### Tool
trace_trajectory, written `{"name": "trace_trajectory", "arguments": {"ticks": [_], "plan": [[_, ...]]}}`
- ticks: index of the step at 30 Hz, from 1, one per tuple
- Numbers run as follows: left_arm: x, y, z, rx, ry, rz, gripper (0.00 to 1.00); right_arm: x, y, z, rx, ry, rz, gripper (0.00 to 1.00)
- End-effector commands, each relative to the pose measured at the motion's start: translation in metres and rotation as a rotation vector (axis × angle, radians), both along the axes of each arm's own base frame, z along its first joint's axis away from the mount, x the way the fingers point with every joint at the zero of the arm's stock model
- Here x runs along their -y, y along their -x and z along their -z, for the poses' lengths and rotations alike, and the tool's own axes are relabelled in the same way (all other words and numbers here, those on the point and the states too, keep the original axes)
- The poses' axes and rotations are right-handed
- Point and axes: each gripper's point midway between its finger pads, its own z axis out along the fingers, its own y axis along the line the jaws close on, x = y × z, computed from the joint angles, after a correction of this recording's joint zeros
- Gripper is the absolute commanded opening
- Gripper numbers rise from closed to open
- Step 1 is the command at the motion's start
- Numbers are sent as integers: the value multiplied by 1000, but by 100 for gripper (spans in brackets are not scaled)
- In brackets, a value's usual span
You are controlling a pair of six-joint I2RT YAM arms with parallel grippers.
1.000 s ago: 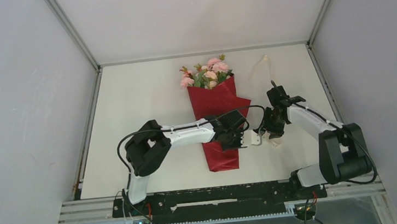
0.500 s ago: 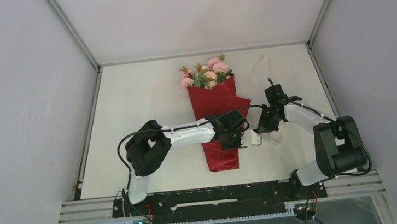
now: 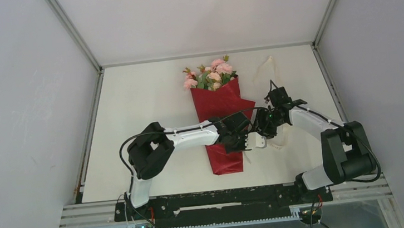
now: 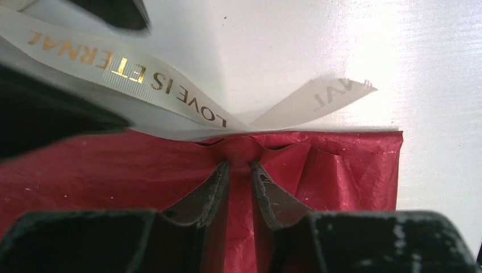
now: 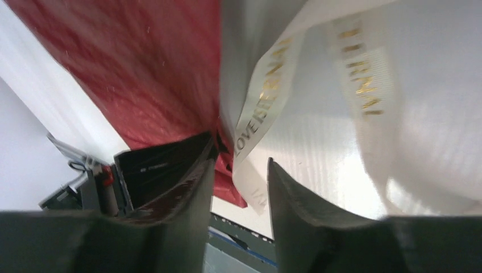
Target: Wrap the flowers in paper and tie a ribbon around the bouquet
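The bouquet (image 3: 220, 118) is being supported flat by the table (image 3: 142, 97), with the flowers (image 3: 211, 75) toward 12 o'clock and the cone's tail toward 6 o'clock. A raised pleat of the red paper (image 4: 347, 165) is being pinched by the left gripper (image 4: 239, 166), its 2 jaws nearly closed on the fold. The right gripper (image 5: 241, 152) is being held partly open at the cone's 3 o'clock edge. A strand of ribbon (image 5: 258, 122) is lying in the gap, unclamped as far as can be seen.

If the jaws are being closed off-centre, the floppy strand is likely being nipped by its edge and lost. A hard pull toward 3 o'clock risks the pleat being dragged from the left pinch, so the wrap is being loosened. The 2 grippers are also being worked almost touching, so a knock is possible.

The whole cone and blooms are being shown only from above, where the ribbon is barely being made out. Its crossing at the paper's edge (gold "LOVE IS ETERNAL") is being shown by the left wrist view. The right jaw gap is being shown only by the right wrist view.
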Motion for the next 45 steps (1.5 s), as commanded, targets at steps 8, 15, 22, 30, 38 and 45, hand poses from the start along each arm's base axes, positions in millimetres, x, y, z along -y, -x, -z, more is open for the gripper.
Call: {"name": "trace_trajectory", "arguments": {"ticks": [8,15,22,30,38,45], "plan": [[-27,23,34,-101,-138,15,26,-8,-102,-60,306,-99,-13,73],[-25,23,34,-108,-141,18,26,-20,-136,-11,198,-20,-95,81],[-25,24,34,-106,-142,17,26,-39,-141,29,106,-73,-168,83],[-26,24,35,-106,-141,19,26,-69,-125,39,68,-232,-204,73],[-27,24,34,-113,-134,28,29,-84,-117,35,67,-385,-212,0],[2,31,-39,-323,64,-44,47,-81,-126,33,98,-370,-172,0]]}}
